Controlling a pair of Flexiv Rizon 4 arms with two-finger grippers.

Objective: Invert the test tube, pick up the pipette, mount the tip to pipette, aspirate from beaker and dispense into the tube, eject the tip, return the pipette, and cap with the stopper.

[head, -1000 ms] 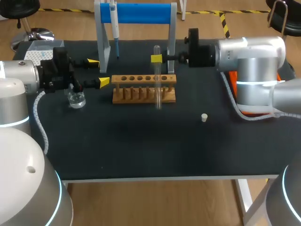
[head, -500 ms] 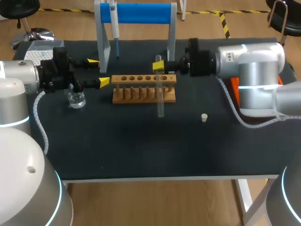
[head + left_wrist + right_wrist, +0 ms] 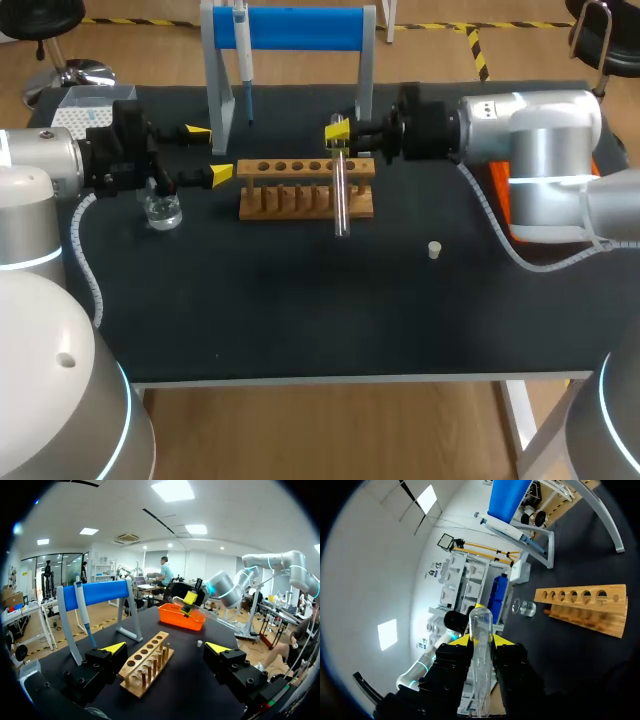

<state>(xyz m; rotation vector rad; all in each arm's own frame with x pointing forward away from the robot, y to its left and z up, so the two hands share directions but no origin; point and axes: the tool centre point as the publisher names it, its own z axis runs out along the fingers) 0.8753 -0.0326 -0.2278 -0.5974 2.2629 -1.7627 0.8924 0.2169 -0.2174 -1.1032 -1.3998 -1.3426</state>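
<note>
Overhead, the right arm is coming in from the right with its forearm level, and the right gripper [image 3: 337, 133] is clamping its yellow-tipped fingers on the clear glass test tube [image 3: 341, 195] above the light wooden tube rack [image 3: 300, 200]. The tube's long axis is running from the fingers toward the table's near edge. The left arm is holding level at the left, with the left gripper [image 3: 208, 152] spread wide above the small glass beaker [image 3: 161, 211]. The small white stopper [image 3: 434, 250] is lying apart on the black table [image 3: 300, 310], and the blue-and-white pipette [image 3: 242, 60] is hanging on the blue-barred stand [image 3: 300, 28].

From the left wrist, the parted fingers are framing the rack, and the far-off tube [image 3: 178, 600] is appearing tilted, well above the table.

From the right wrist, the tube [image 3: 481, 670] is sitting squeezed between both fingers, one rounded end poking just past them; the beaker [image 3: 524, 608] is showing beyond the rack.
</note>
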